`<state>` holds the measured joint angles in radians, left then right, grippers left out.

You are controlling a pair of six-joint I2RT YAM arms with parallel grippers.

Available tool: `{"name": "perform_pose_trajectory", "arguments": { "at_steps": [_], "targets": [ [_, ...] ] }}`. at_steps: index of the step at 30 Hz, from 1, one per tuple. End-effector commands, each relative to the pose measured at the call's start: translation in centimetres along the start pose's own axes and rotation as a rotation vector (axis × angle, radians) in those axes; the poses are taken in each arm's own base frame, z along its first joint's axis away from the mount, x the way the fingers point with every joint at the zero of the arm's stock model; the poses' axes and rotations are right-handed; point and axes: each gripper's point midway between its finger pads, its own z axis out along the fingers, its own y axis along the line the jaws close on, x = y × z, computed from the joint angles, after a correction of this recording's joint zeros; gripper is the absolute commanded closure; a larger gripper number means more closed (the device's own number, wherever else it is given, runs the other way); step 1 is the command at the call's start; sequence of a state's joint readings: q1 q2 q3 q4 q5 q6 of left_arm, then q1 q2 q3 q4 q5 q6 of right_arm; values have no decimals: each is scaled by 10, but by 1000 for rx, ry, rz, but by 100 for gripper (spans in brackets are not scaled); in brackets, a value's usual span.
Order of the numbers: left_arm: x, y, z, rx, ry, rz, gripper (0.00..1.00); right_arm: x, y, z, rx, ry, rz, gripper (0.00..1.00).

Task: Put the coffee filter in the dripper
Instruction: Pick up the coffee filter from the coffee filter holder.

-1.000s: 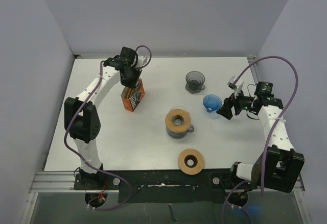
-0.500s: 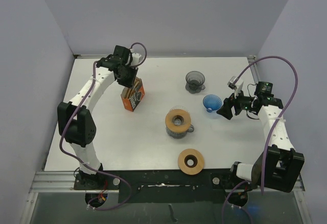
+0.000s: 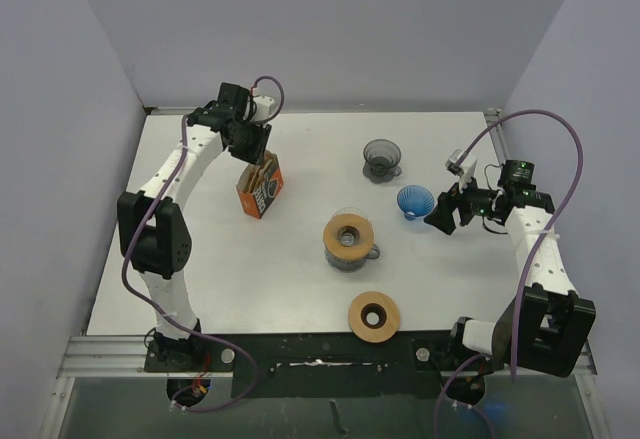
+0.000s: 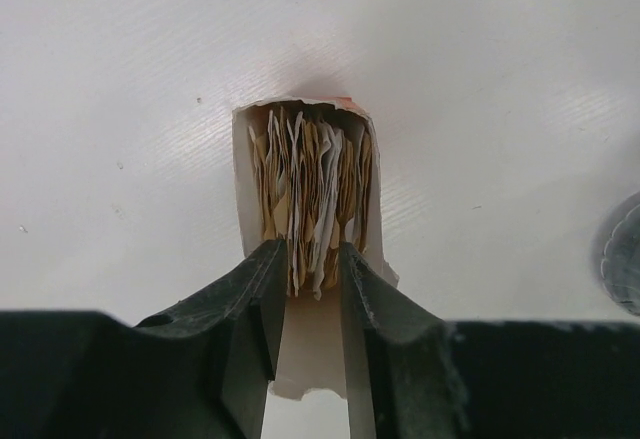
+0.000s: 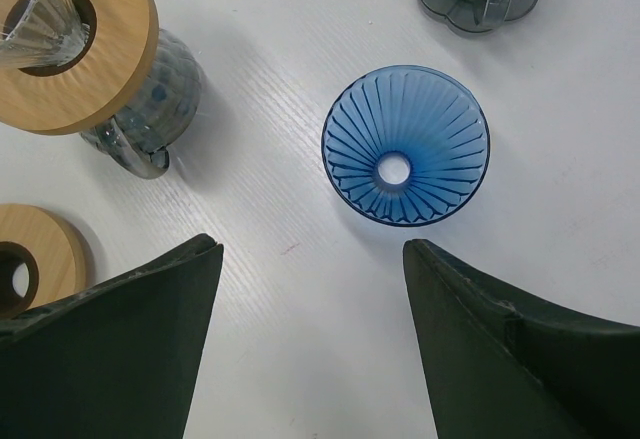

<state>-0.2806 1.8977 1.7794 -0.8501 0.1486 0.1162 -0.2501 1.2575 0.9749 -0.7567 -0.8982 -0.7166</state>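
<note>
An orange box (image 3: pixel 260 187) of paper coffee filters (image 4: pixel 310 189) stands at the back left of the table, its top torn open. My left gripper (image 3: pixel 252 151) hangs right over it. In the left wrist view its jaws (image 4: pixel 313 259) stand a narrow gap apart, and the ends of several filters poke up between the fingertips. A blue ribbed dripper (image 3: pixel 414 200) sits upright on the table at the right. My right gripper (image 3: pixel 441 216) hovers just beside it, wide open (image 5: pixel 312 247) and empty, with the blue dripper (image 5: pixel 405 145) ahead of its fingers.
A grey dripper (image 3: pixel 381 158) stands behind the blue one. A glass server with a wooden collar and a clear cone (image 3: pixel 349 239) stands mid-table. A loose wooden ring (image 3: pixel 374 315) lies near the front edge. Walls close in the left, the back and the right.
My left gripper has shifted slightly back and to the left over the box, and its jaws have parted from shut to a narrow gap. The right arm has stayed still.
</note>
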Motion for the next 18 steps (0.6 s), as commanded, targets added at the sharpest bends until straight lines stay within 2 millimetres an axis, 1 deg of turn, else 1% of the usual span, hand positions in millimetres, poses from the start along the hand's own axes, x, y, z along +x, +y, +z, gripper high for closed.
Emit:
{"name": "perform_pose_trajectory", "arguments": {
  "at_steps": [1, 6, 12, 18],
  "targets": [
    [-25, 4, 3, -4, -75, 37, 75, -5, -7, 0, 9, -17, -17, 26],
    [-23, 8, 11, -19, -71, 49, 75, -4, -6, 0, 8, -16, -18, 25],
    [-17, 13, 17, -46, -53, 59, 76, -4, -6, 0, 8, -15, -18, 25],
    [-11, 10, 20, -56, -40, 83, 80, -5, -6, 0, 8, -16, -20, 25]
  ]
}}
